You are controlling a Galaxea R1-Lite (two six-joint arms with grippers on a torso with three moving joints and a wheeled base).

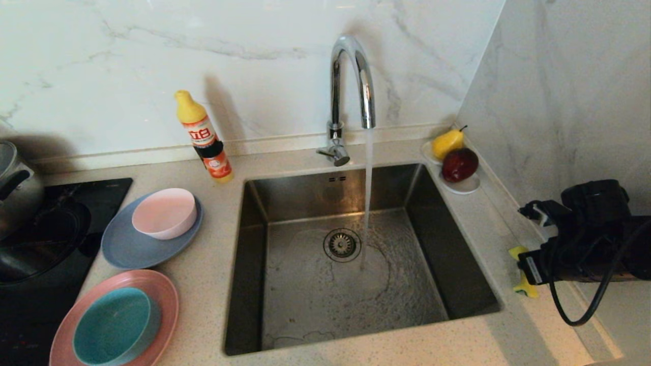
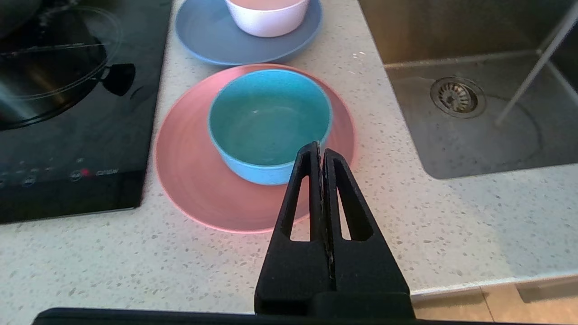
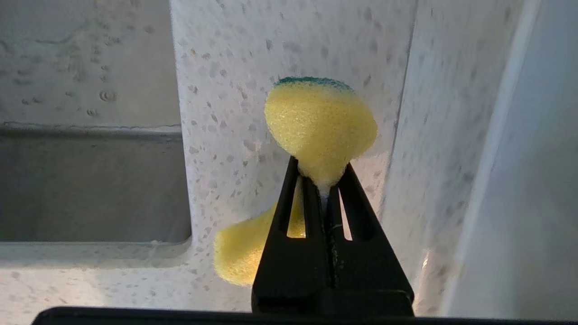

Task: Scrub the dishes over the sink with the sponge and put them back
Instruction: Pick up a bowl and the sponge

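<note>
- your right gripper (image 3: 321, 183) is pinching the squishy yellow sponge (image 3: 320, 124) over the narrow speckled surface (image 1: 488, 229) strip between steel sink (image 1: 254, 229) rim and wall
- left gripper (image 2: 320, 151) clamped empty in front of the teal bowl (image 2: 268, 119)

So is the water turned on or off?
On. A stream runs from the faucet down into the sink beside the drain strainer, spreading ripples across the bottom.

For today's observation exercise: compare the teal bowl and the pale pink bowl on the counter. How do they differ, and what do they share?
The teal bowl sits upright, open side up, on the pink plate; the pale pink bowl rests on the grey-blue plate, tipped slightly on it. The teal bowl lies nearer the counter's front edge, the pale pink bowl farther back. Both are matte, round, and stand left of the sink.
</note>
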